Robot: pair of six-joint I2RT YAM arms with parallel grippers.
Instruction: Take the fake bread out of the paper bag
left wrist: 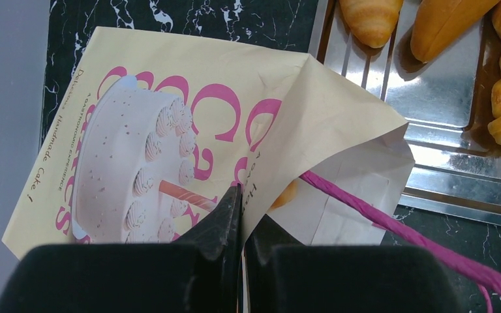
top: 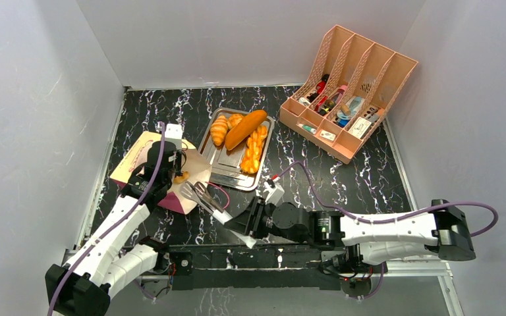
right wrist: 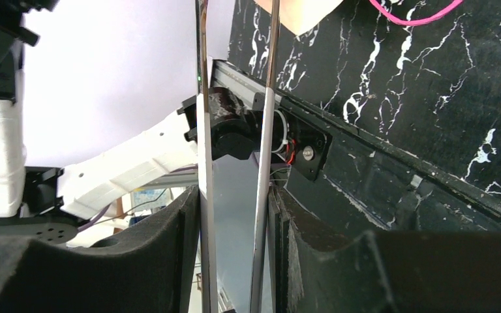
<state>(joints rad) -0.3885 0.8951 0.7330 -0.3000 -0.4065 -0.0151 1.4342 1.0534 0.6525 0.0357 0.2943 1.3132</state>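
Nearest to me, my right gripper point(right wrist: 235, 205) is clamped on a pair of metal tongs point(top: 201, 195), both thin arms pinched between its pads in the right wrist view; the tongs' tips point toward the mouth of the paper bag point(top: 146, 158). The bag lies on its side on the left of the black marble table point(top: 316, 178), with the printed cake facing up. My left gripper point(left wrist: 240, 195) is closed on the paper at the bag's mouth, its fingers pressed together over the edge. Just inside the opening, beside those fingers, I can see an orange piece of bread point(left wrist: 286, 193), mostly hidden by the paper, so I cannot tell which kind it is. A pink cord handle point(left wrist: 378, 215) trails out of the mouth across the table. Beyond the bag, touching its corner, sits a metal tray point(top: 219, 164) with a croissant point(top: 219, 129), a small roll point(top: 235, 120), a baguette point(top: 245, 129) and a braided loaf point(top: 253, 151) resting in it. Farthest off, at the right rear, stands a peach file rack point(top: 356, 66) with small items in its compartments.
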